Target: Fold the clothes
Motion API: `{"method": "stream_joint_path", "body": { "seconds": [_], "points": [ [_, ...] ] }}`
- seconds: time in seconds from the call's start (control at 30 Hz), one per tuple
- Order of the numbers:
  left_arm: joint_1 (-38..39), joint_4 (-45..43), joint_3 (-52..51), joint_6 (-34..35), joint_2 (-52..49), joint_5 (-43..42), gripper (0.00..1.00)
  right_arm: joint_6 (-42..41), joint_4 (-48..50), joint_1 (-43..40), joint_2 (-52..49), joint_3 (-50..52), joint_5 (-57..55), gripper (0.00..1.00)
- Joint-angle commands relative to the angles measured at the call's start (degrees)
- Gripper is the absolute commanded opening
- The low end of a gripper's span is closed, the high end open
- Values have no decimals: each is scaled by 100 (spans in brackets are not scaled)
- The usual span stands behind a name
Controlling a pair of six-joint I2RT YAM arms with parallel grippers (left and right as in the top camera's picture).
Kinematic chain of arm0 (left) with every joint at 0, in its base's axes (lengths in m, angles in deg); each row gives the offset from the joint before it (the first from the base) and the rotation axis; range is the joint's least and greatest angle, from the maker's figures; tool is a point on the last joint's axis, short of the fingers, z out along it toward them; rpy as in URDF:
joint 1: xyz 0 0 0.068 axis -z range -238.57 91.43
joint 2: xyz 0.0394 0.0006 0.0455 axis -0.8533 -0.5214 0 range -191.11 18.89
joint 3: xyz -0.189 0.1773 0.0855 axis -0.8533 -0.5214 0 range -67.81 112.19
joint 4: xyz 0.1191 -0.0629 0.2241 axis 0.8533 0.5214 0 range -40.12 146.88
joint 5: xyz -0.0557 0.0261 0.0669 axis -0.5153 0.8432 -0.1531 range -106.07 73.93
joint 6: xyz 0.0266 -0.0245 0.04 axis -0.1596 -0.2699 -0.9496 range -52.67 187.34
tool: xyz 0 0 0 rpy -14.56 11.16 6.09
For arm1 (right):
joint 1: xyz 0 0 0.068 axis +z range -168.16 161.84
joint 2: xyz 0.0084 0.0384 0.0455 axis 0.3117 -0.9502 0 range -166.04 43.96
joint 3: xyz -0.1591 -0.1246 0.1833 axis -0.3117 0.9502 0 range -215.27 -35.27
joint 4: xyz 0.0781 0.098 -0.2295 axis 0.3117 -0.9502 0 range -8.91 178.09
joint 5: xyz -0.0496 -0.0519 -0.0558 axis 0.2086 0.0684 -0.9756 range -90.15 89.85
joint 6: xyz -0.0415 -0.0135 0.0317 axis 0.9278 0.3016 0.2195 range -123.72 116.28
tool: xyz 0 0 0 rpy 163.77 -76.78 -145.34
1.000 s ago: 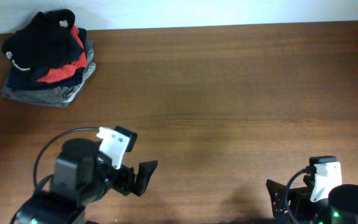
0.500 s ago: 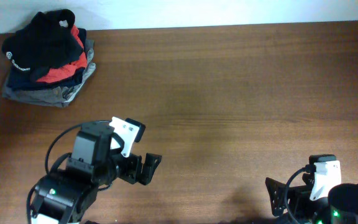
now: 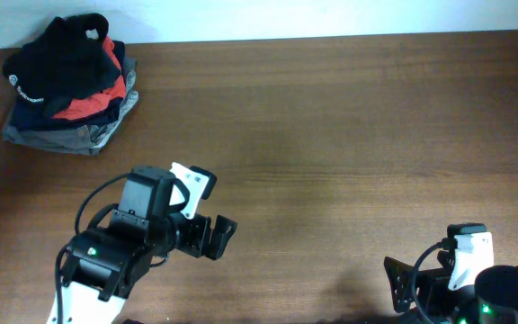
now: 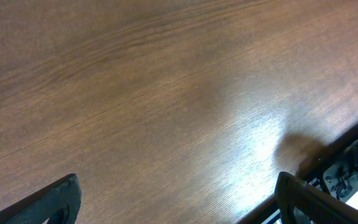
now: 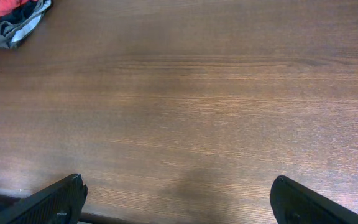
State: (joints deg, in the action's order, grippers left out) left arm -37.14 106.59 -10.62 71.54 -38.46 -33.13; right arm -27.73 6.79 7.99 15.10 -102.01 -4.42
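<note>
The overhead camera looks down at a slant on part of the tabletop (image 3: 349,135). The left wrist camera is held high and tilted over bare wood, past its fingers (image 4: 55,199). The right wrist camera sits higher, facing out toward a stack of garments (image 5: 8,25), seemingly the one in the overhead's far-left corner.

Layout | top (image 3: 61,58) heaped on folded stack (image 3: 79,133), at far-left corner of table (image 3: 349,135) | my left gripper (image 3: 220,237) over near side, left of centre, well apart from stack | my right gripper (image 3: 403,288) at near edge, right.
</note>
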Motion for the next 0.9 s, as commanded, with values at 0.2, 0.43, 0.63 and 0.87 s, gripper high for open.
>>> {"method": "stream_joint_path", "body": {
  "seconds": [0.2,0.43,0.63,0.87],
  "points": [
    [22,-20,-15,52,-236,39,99,-48,11,-1008,61,24,-50,99],
    [22,-15,-15,52,-293,39,99,9,74,-1947,544,28,-551,99],
    [22,-15,-15,52,-293,39,99,227,1276,-2387,1331,400,-717,99],
    [22,-13,-15,52,-293,39,99,772,3379,-2435,2105,2044,-758,99]
  ]
}}
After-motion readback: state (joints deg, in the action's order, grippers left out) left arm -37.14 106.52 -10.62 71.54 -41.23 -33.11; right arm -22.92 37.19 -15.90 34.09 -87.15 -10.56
